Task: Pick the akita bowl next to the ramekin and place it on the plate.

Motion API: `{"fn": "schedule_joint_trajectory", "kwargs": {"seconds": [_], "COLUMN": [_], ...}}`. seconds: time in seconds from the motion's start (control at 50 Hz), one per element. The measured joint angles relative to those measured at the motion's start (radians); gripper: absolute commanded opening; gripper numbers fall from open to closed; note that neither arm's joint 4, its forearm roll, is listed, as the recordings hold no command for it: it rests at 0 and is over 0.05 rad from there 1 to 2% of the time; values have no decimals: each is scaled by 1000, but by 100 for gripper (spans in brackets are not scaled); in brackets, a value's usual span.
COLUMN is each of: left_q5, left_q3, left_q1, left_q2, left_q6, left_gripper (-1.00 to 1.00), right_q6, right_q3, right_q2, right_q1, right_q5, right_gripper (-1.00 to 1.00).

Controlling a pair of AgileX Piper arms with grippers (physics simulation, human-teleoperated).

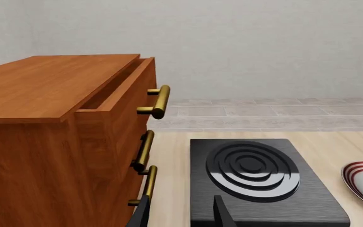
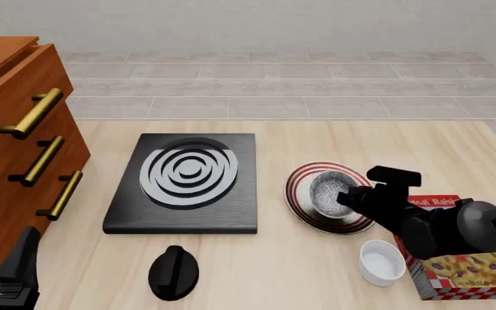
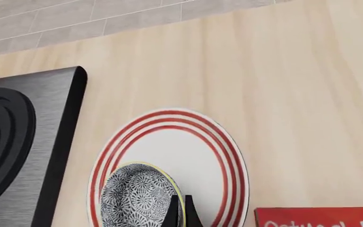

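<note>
Desk, centre-right: we log akita bowl (image 2: 328, 192) over plate (image 2: 302, 208), right end effector (image 2: 348, 197) pinching its rim.

Both arms are matte black. The right arm (image 2: 442, 226) is built of rounded, bulky segments, with white lettering near its edge that seems to read "PIPER", cut off. Its gripper (image 3: 180, 213) ends in thin, dark, pointed fingers. The left gripper (image 1: 180, 213) shows flat black blades.

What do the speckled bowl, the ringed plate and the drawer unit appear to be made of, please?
Akita bowl: probably glazed ceramic, with a dense printed pattern. Plate: likely glossy white ceramic with painted red rings. Drawer unit: wood or wood veneer, judging by the visible grain, with brass-coloured handles.
</note>
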Motion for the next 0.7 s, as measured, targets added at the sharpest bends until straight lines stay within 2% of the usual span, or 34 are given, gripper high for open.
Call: {"fn": "schedule_joint_trajectory", "kwargs": {"seconds": [0.08, 0.1, 0.7], "left_q5": [0, 0, 0], "left_q3": [0, 0, 0], "left_q1": [0, 0, 0], "left_q2": [0, 0, 0], "left_q6": [0, 0, 0], "left_gripper": [100, 100, 100], "right_q6": [-1, -1, -1], "right_q3": [-2, -2, -7], "right_q2": [-2, -2, -29], "right_q1": [1, 1, 1], "right_q5": [2, 2, 14], "right_gripper": [-100, 100, 100]}}
